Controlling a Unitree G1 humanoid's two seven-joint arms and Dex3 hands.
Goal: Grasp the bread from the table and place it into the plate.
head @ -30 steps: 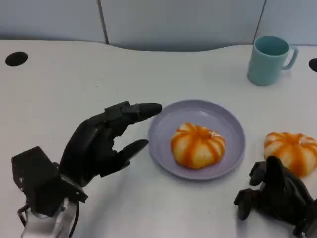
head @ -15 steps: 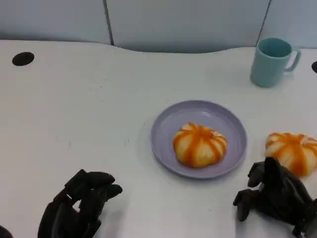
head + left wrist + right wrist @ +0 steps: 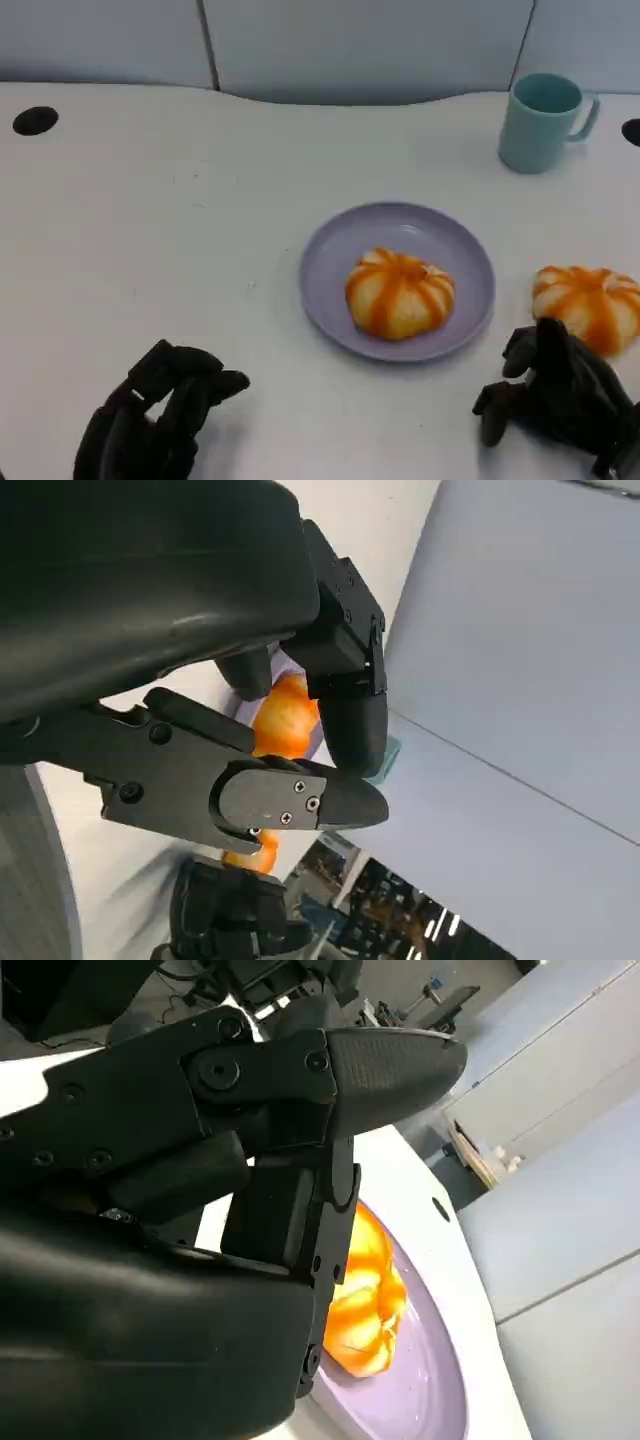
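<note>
Your left hand sits low at the near edge of the desk, fingers curled in with nothing in them, well apart from the plate. Your right hand hovers a little above the desk near the right edge, fingers bent downward and holding nothing; it lies just in front of the second bread, and you cannot tell whether it touches that bun. One orange-striped bread already lies inside the lilac plate, slightly toward its near side. The second bread sits on the bare desk just beside the plate's right rim. A teal mug stands upright at the far right.
</note>
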